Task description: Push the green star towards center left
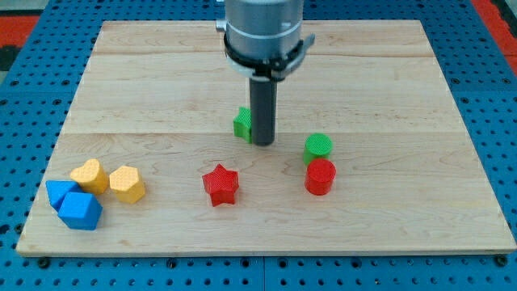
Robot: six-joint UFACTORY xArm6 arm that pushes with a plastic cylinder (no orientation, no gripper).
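Partly hidden: green star [241,123], only its left portion showing from behind the rod [262,109], so its star outline cannot be fully made out; it lies near the board's middle, slightly toward the view's top. The arm's grey housing [264,32] is cut off by the view's top edge. My tip [262,143] stands on the board just beside the star's right side, seemingly touching it, though the contact itself is hidden by the rod. The tip is a bare rod end; it grasps nothing. Containers: none; all blocks lie loose on the wooden board [388,73], which rests on a blue pegboard [32,65]. Green cylinder [317,146], to the right of the tip and a little toward the view's bottom, apart from it. Red cylinder [320,176], directly below the green one, touching or nearly so. Red star [220,185], below and left of the tip, standing alone. At the board's lower left corner, a cluster: two yellow blocks [89,175] [127,183], side by side, shapes hard to tell, and two blue blocks [58,193] [80,210], pressed together, the left one partly covered by the other.
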